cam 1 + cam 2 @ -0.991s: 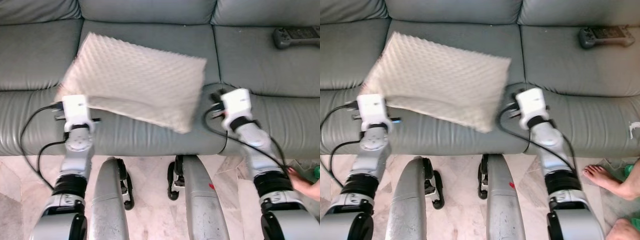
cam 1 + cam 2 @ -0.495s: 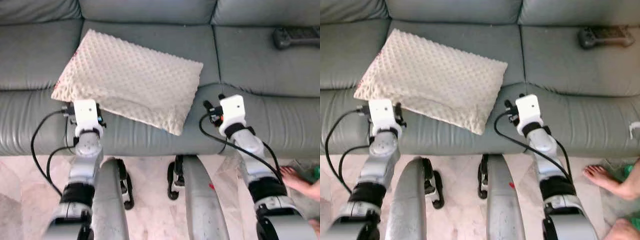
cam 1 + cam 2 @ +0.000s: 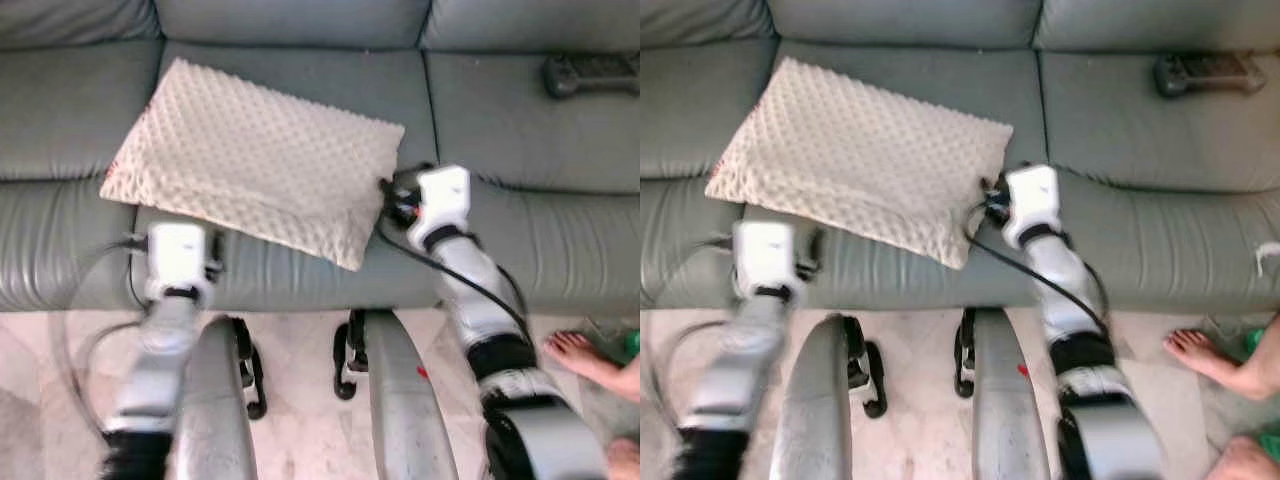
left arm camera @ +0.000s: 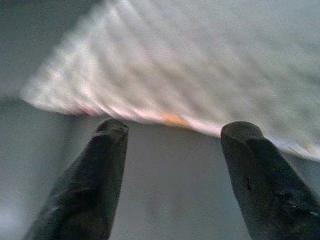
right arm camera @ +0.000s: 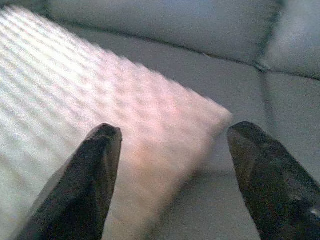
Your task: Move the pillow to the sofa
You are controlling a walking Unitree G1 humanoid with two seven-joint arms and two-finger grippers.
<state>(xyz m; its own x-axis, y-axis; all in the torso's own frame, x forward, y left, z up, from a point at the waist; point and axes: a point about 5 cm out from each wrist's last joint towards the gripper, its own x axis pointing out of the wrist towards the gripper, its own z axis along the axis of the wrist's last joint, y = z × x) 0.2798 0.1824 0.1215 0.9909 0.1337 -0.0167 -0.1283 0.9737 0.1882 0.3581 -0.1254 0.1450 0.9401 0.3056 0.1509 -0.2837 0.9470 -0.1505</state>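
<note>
Pillow point(image 3: 258, 165) rests on the sofa point(image 3: 300, 80), corner short of the seat front; our left gripper point(image 4: 172, 132) and right gripper point(image 5: 170, 137) spread empty fingers. A nudge shouldn't tip it off.

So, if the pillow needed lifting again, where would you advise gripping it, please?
Probably at the two short ends of the pillow, from the sofa's front edge. It lies flat and wide, short of the seat front, so the open left gripper and right gripper can each pinch an end.

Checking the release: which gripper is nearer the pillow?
Right. The right gripper sits open beside the pillow, at its edge; the left gripper is open too, just short of its front edge.
</note>
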